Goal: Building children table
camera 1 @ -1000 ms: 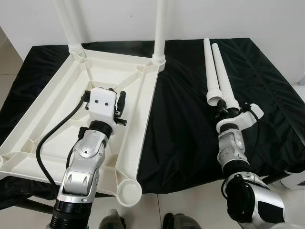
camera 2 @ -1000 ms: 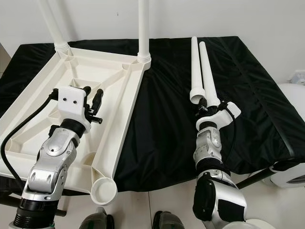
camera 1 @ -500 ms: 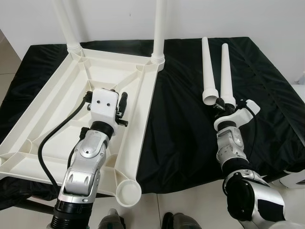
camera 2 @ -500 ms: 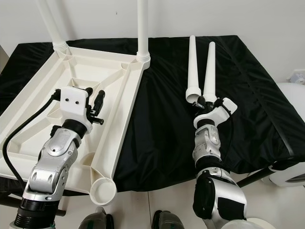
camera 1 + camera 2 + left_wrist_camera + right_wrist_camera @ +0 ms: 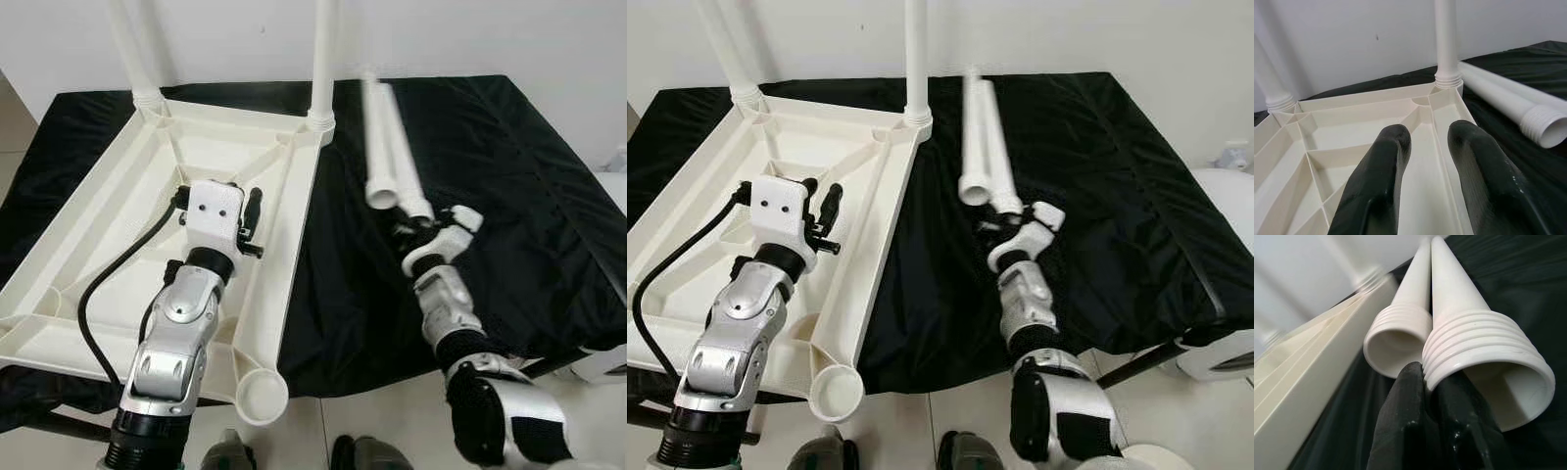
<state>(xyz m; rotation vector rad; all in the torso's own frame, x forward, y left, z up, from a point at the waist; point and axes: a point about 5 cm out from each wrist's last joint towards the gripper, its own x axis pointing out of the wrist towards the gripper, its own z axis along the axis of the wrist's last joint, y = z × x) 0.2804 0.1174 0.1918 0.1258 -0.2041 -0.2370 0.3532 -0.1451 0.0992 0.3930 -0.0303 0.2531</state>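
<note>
Right end effector (image 5: 1004, 217) pinches the threaded rim of one leg (image 5: 991, 147); a second leg (image 5: 972, 137) lies alongside. Left end effector (image 5: 245, 217), fingers spread, hovers over the upturned tabletop (image 5: 127, 196). Keep the leg's threads aligned with the empty socket (image 5: 262, 395).

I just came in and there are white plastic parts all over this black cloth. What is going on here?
The robot is putting together a small white table. The tabletop lies upside down on the black cloth, with two legs already standing in its far corner sockets. The near socket is empty. The right end effector is shut on the threaded end of one loose leg, with another loose leg beside it. The left end effector hovers open over the tabletop's underside.
</note>
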